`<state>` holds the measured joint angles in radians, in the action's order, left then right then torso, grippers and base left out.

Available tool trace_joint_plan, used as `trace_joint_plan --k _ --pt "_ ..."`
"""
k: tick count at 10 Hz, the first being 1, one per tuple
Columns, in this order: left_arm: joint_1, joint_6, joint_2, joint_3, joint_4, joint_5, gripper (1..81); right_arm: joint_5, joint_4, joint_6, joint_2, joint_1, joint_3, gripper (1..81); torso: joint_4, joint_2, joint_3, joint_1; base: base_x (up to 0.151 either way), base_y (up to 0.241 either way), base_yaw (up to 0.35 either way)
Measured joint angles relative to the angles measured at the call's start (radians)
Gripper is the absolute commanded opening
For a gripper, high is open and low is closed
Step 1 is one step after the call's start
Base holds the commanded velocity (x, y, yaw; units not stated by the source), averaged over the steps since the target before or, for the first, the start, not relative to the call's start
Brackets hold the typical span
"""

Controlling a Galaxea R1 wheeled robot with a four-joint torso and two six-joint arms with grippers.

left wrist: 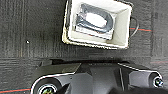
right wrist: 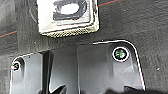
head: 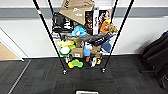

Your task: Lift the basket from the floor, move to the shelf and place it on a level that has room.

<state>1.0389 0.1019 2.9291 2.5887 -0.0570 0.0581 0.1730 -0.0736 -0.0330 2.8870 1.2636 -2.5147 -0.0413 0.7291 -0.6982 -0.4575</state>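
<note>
A: Are the fingers spreading or pressing together?

B: I cannot tell for either arm; the wrist cameras are looking past dark robot plates straight down at the carpet (left wrist: 30, 37).

A: And where is the basket sitting?

B: The basket (left wrist: 120, 30) is resting on the dark carpet beneath both wrists, apart from the plates. In the left wrist view its pale fabric lining is showing, with a dark packaged object (left wrist: 96, 21) lying inside. In the right wrist view the basket's woven side (right wrist: 72, 31) is facing the plate. A thin red line (left wrist: 143, 29) is running across the carpet beside it.

A: Further out?

B: In the head view the basket's pale rim (head: 87, 92) is peeking in at the lower edge. Well ahead, the shelf (head: 117, 37) is standing against the white wall, its tiers crowded with toys, a tilted cardboard box (head: 75, 10) and a blue toy (head: 78, 30). A black chair (head: 157, 55) is standing to its right.
</note>
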Motion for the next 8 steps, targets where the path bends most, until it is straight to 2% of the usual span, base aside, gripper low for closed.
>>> trace_joint_plan --k 8 --pt "0.008 0.000 0.000 0.005 0.000 0.006 81.1 -0.033 0.000 0.001 0.003 -0.062 0.000 81.1 0.000 0.280 0.000 -0.176 0.000 0.000 0.000"
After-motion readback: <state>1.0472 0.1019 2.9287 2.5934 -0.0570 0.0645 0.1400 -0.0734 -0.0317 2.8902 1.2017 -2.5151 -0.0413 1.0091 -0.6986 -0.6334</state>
